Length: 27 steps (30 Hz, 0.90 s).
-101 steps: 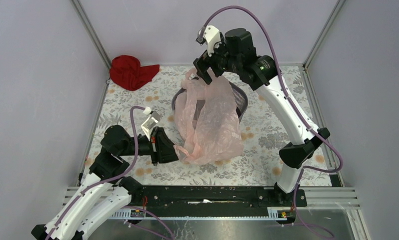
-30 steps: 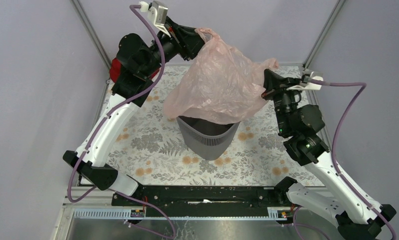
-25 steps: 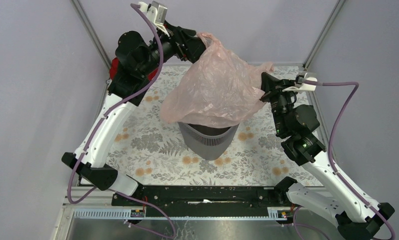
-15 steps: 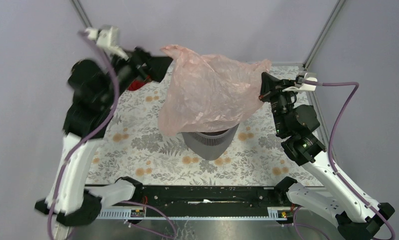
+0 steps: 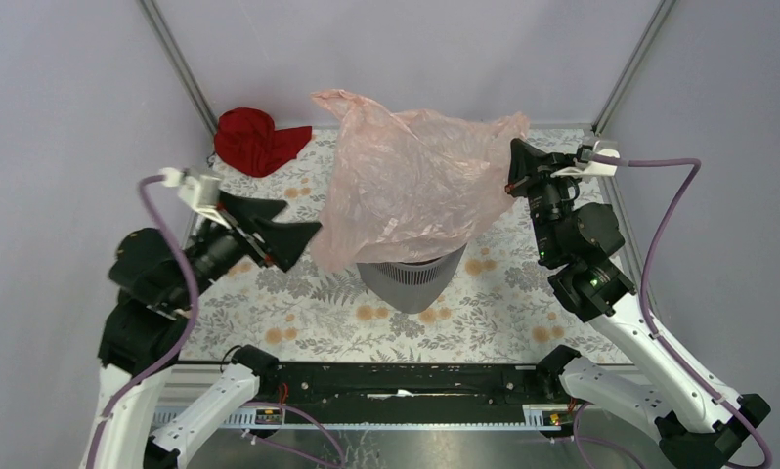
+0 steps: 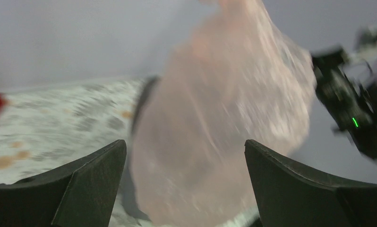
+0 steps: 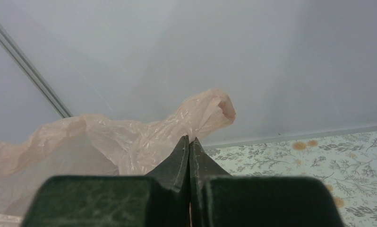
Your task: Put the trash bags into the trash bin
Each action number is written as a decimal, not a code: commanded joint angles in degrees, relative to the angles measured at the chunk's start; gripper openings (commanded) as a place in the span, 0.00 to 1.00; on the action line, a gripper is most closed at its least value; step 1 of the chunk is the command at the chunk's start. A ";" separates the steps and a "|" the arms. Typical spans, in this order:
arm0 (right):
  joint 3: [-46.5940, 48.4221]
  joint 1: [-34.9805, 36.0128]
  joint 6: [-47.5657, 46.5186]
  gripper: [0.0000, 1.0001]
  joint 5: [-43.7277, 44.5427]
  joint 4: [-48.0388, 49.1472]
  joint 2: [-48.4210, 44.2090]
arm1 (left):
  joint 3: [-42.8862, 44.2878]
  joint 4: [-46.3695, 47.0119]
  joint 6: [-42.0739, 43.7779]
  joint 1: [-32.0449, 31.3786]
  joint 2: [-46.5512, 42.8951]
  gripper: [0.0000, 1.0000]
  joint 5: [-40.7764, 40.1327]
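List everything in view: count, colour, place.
trash bag: one, pale pink, held up over the bin
trash bin: one, dark grey, mid-table under the bag
cloth: one, red, far left corner
table cover: one, grey floral with orange spots, under the bin and cloth
left gripper: one, black, fingers open, beside the bag, empty
right gripper: one, black, fingers shut on the bag's right corner
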 commanded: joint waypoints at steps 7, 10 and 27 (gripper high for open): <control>1.93 -0.03 2.73 0.00 -2.14 3.50 -1.08 | -11.00 14.78 -6.44 -0.08 1.92 0.99 21.41; 2.98 -0.03 3.47 0.00 -2.64 2.10 -0.61 | -11.64 23.08 -10.03 -0.15 6.11 0.91 21.89; 0.91 -0.03 7.88 0.00 -4.55 -0.24 -3.64 | -13.28 64.70 -22.93 -6.21 29.41 0.38 17.46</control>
